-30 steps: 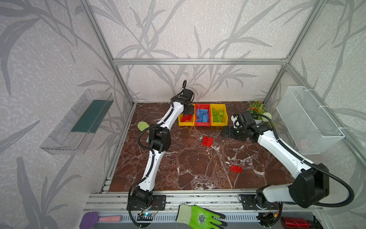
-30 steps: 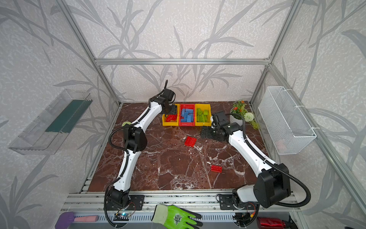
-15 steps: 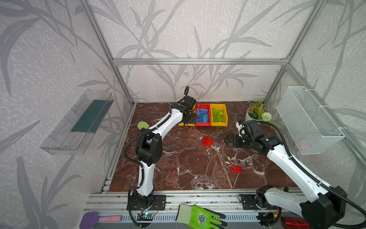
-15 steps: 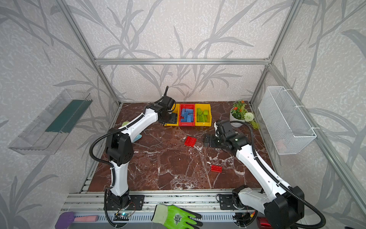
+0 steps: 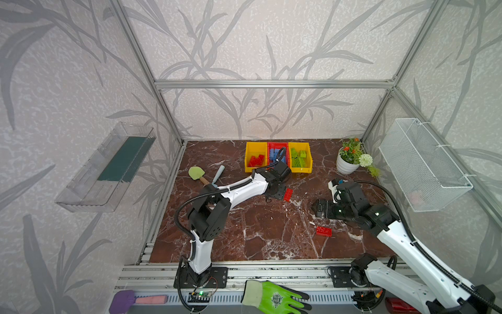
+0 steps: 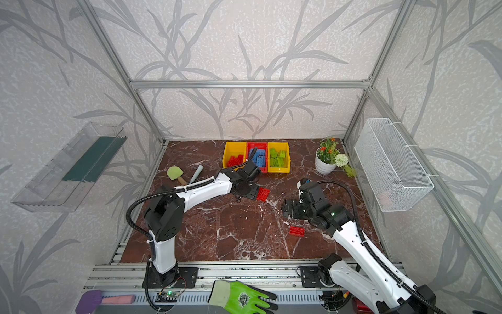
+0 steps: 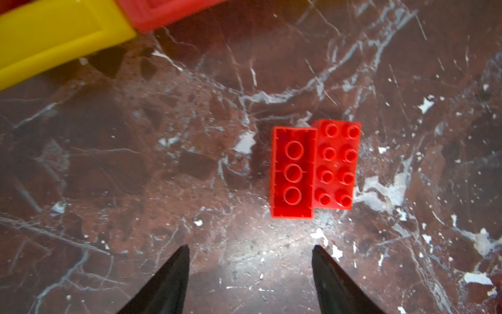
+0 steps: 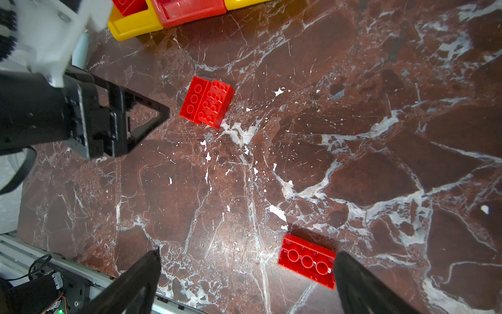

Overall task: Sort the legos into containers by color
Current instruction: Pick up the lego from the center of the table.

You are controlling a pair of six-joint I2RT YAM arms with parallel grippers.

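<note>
Red lego pair (image 5: pixel 288 194) located at frame centre, just right of left gripper (image 5: pixel 279 192), jaws spread, empty, single red lego (image 5: pixel 323 231) positioned below right gripper (image 5: pixel 315 208), spread wide.

Leaf-patterned walls (image 5: pixel 271 40) enclose a brown marble floor (image 5: pixel 258 231).

- tabletop (image 5: pixel 258 231): polished red-brown stone look, white veins, glossy, with a glare patch in the left wrist view
- 3 red bricks (image 7: pixel 315 168) on the table: smooth, shiny moulded plastic
- bins (image 5: pixel 251 148), upper centre in a top view: glossy yellow and red plastic
- basket (image 5: pixel 423 163), right edge: white wire mesh, matt
- wall tray (image 5: pixel 87 190), left: clear plastic
- frame bars (image 5: pixel 271 84): brushed metal
- glove (image 5: pixel 274 297), bottom: knit cloth, green rubbery coating
</note>
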